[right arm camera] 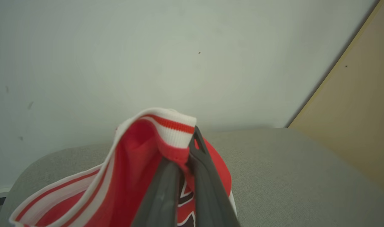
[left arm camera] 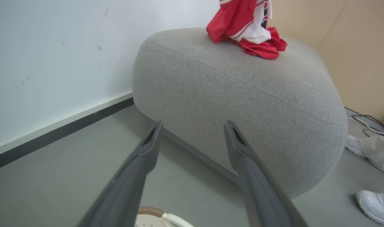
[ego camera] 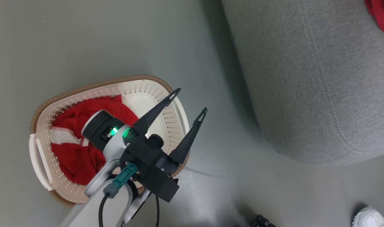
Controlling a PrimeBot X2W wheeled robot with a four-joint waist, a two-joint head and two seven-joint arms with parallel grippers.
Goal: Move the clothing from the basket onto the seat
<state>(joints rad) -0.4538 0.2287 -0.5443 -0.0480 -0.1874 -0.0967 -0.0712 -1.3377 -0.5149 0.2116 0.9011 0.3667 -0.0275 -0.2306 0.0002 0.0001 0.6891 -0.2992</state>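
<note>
— Head view?
— The left gripper [ego camera: 192,99] hangs over the basket [ego camera: 94,84], fingers spread wide and empty. One red garment [ego camera: 72,157] lies inside. The basket stands on the floor [ego camera: 84,37] near the seat [ego camera: 321,78].
— Left wrist view?
— A second garment [left arm camera: 242,28] rests its lower folds on top of the seat.
— Right wrist view?
— The right gripper [right arm camera: 185,151] has its fingers pinched shut on that second garment's striped trim, above the seat.

Bare floor [ego camera: 225,142] lies open between basket [ego camera: 141,82] and seat [ego camera: 305,78]
</note>
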